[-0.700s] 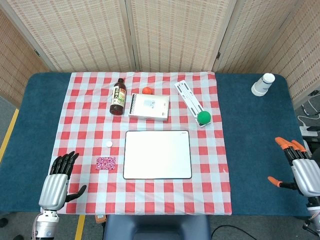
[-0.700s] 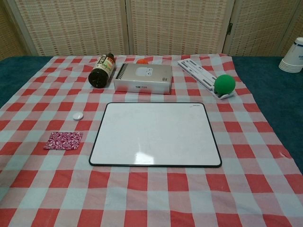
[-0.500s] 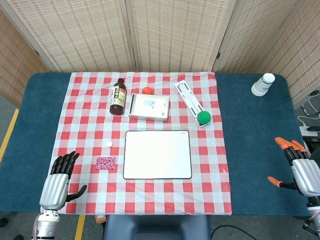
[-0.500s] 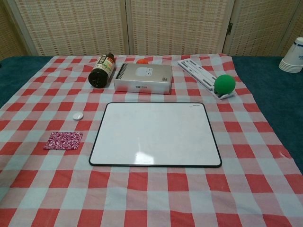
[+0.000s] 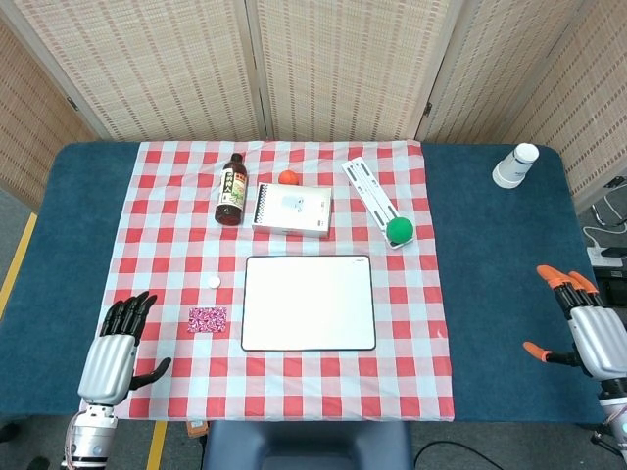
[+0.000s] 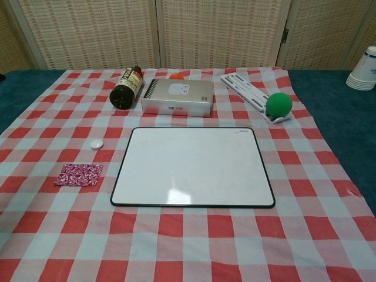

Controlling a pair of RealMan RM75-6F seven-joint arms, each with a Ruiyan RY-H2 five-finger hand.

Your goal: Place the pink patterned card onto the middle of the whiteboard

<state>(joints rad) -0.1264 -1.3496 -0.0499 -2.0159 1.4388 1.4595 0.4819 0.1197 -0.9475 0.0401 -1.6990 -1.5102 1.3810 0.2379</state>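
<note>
The pink patterned card [image 5: 207,319] [image 6: 79,174] lies flat on the checked cloth, just left of the whiteboard [image 5: 309,303] [image 6: 192,167], whose surface is bare. My left hand [image 5: 113,347] hovers at the table's front left corner, left of the card, with fingers straight and apart, holding nothing. My right hand [image 5: 584,327] is at the front right over the blue table, fingers spread, also holding nothing. Neither hand shows in the chest view.
A small white cap [image 5: 213,282] lies above the card. Behind the whiteboard are a dark bottle [image 5: 231,189], a silver box [image 5: 292,210], an orange ball [image 5: 287,177], a white strip [image 5: 368,187] with a green ball [image 5: 399,230], and stacked paper cups [image 5: 515,164] far right.
Both hands have shifted very slightly at the table's front edge. The card and whiteboard have not moved.
</note>
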